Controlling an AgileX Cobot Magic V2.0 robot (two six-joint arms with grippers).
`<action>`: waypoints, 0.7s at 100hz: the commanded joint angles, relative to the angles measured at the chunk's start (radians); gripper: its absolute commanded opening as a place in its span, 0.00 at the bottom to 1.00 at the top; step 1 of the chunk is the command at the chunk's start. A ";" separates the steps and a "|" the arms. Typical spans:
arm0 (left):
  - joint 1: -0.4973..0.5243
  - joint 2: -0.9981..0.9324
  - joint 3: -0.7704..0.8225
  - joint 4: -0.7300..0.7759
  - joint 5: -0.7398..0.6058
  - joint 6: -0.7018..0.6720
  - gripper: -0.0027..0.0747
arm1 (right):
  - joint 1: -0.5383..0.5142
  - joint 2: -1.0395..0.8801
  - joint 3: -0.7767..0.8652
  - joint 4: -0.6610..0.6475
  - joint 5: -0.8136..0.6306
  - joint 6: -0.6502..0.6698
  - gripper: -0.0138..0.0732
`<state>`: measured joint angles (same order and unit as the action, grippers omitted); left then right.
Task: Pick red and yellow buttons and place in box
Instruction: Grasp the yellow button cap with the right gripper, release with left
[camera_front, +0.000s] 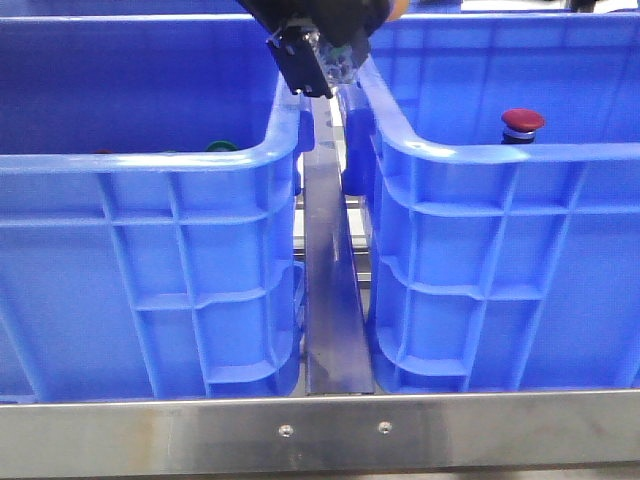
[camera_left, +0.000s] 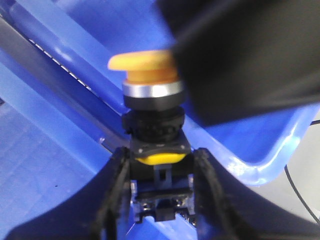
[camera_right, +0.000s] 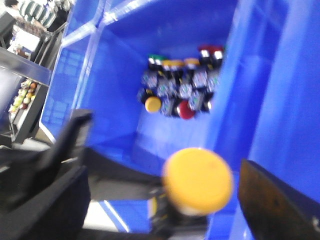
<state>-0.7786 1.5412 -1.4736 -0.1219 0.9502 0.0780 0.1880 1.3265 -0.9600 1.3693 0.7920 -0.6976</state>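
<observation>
2 deep blue crates stand side by side on the steel surface (camera_front: 150, 435), a narrow metal divider (camera_front: 335, 300) between them. The left gripper (camera_left: 160, 190) has its fingers (camera_left: 112, 200) clamped on the black body of a yellow button (camera_left: 150, 67), cap pointing away from the wrist. In the front view that gripper (camera_front: 318, 60) sits at 12 o'clock, right over the gap between the rims, so the yellow button hangs between the 2 crates, not yet inside the box. The right wrist view shows the same yellow cap (camera_right: 199, 180) close below its camera, between the right gripper's fingers (camera_right: 277, 205), which stand apart. It looks like a handover.

To do this step well, the receiving fingers should close squarely on the body before the left ones release.

A red button (camera_front: 522, 122) peeks above the rim of the right crate (camera_front: 500, 260); a pile of buttons (camera_right: 180, 90) lies on one crate's floor, though which crate I cannot tell. The left crate (camera_front: 150, 250) shows a green cap (camera_front: 222, 146) at its rim. Both thick rolled rims crowd the gap; open room lies above and inward over either crate.
</observation>
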 joint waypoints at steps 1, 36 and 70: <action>-0.008 -0.047 -0.026 -0.020 -0.057 0.003 0.01 | -0.008 0.017 -0.044 0.072 0.059 0.004 0.87; -0.008 -0.047 -0.026 -0.028 -0.055 0.003 0.01 | -0.008 0.045 -0.045 0.095 0.088 0.002 0.48; -0.008 -0.047 -0.026 -0.061 -0.041 0.036 0.41 | -0.008 0.045 -0.045 0.095 0.081 -0.005 0.31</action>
<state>-0.7786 1.5371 -1.4736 -0.1398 0.9506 0.1038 0.1845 1.4031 -0.9690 1.3917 0.8483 -0.6870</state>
